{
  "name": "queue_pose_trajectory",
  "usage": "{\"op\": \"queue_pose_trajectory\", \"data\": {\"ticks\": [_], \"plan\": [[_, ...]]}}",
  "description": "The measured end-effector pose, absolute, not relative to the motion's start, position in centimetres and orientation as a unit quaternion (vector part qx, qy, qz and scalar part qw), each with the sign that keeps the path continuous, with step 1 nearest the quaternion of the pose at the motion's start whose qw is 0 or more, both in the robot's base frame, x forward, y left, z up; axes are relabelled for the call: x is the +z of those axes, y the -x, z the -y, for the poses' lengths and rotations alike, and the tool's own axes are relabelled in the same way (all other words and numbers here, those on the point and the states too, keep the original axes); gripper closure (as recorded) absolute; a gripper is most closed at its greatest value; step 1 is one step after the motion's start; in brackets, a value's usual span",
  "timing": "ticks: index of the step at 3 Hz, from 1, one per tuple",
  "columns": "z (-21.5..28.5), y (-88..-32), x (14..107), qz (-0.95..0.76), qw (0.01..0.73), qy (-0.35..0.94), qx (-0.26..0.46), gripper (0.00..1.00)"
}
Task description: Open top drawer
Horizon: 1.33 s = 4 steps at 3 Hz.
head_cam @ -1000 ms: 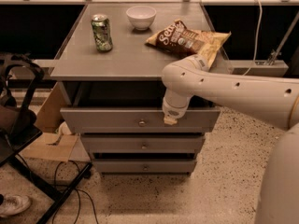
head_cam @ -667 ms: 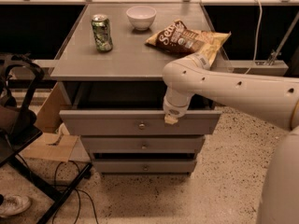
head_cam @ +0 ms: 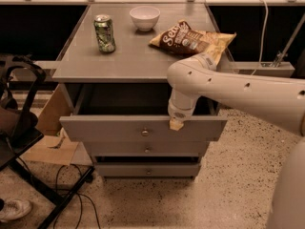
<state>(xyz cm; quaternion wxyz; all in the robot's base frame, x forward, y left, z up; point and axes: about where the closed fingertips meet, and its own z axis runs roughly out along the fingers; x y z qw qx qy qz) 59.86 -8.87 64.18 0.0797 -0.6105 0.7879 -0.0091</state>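
Note:
The top drawer (head_cam: 114, 129) stands pulled out from under the grey tabletop, its wide front bearing a small round metal knob (head_cam: 145, 132) at centre. Its inside is dark and mostly in shadow. My gripper (head_cam: 176, 123) hangs down from the white arm (head_cam: 228, 87) and rests at the top edge of the drawer front, right of the knob. Two narrower grey drawers (head_cam: 145, 150) sit shut below it.
On the tabletop (head_cam: 138, 51) stand a green can (head_cam: 104, 33), a white bowl (head_cam: 145, 17) and a chip bag (head_cam: 193, 39). A cardboard box (head_cam: 50, 128) and a black chair frame (head_cam: 24, 128) stand at the left, with cables on the floor.
The top drawer has slid a little further out toward me, with the gripper still at its top edge. The objects on the table have not moved.

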Motion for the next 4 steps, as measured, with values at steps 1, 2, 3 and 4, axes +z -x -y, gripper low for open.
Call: {"op": "queue_pose_trajectory", "data": {"ticks": [1, 2, 3, 4], "plan": [[9.1, -59.6, 64.4, -0.789, 0.077, 0.61, -0.009, 1.0], [9.6, -58.8, 64.5, -0.791, 0.07, 0.607, -0.007, 1.0], [10.0, -57.7, 64.7, -0.792, 0.07, 0.606, -0.004, 1.0], [10.3, -56.8, 64.8, -0.792, 0.073, 0.607, 0.001, 1.0]]}}
